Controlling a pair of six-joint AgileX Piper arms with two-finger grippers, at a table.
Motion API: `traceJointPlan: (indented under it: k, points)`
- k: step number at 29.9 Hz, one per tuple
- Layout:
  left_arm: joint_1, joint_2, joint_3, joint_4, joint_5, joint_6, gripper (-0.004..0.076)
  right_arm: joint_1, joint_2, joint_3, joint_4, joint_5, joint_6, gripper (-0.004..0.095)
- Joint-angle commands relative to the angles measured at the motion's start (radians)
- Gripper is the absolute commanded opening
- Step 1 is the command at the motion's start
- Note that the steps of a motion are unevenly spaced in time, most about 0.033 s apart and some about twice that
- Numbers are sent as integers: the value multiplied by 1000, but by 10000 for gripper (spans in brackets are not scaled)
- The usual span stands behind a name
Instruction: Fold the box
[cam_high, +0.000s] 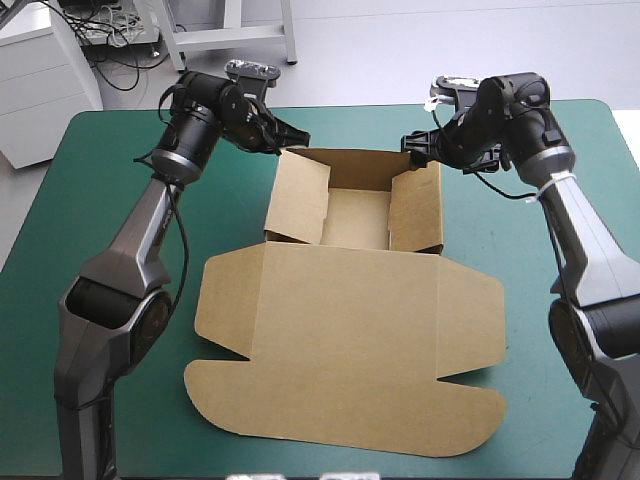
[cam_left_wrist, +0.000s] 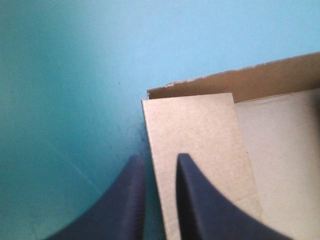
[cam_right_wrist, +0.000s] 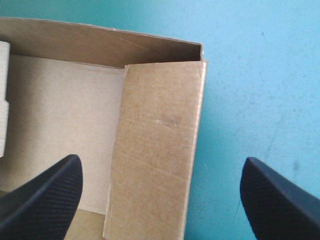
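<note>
Tucking of the side walls looks to be the step in hand.

High view: the box (cam_high: 355, 215) sits mid-worktop (cam_high: 500, 235), its tray toward the far edge and its lid (cam_high: 340, 340) flat toward the near edge. Both arms reach over the tray's far corners, wrists bent down.

Left wrist view: the left end effector (cam_left_wrist: 157, 159) is nearly closed, with the edge of the left wall (cam_left_wrist: 195, 135) between its fingers. That wall leans inward, so the next move probably calls for pressing it flush.

Right wrist view: the right end effector (cam_right_wrist: 161, 165) gapes wide and empty, with the right wall (cam_right_wrist: 160, 115) between its fingers.
</note>
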Motion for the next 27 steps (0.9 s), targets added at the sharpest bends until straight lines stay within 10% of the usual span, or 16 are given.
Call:
traceJointPlan:
  k: [1,27]
  points:
    - [-4,-134,-43,-4,48,35,-27,-5,-111,-15,7,7,8,792]
    - [-4,-913,857,-48,46,171,-32,-5,-57,204,5,-58,33,792]
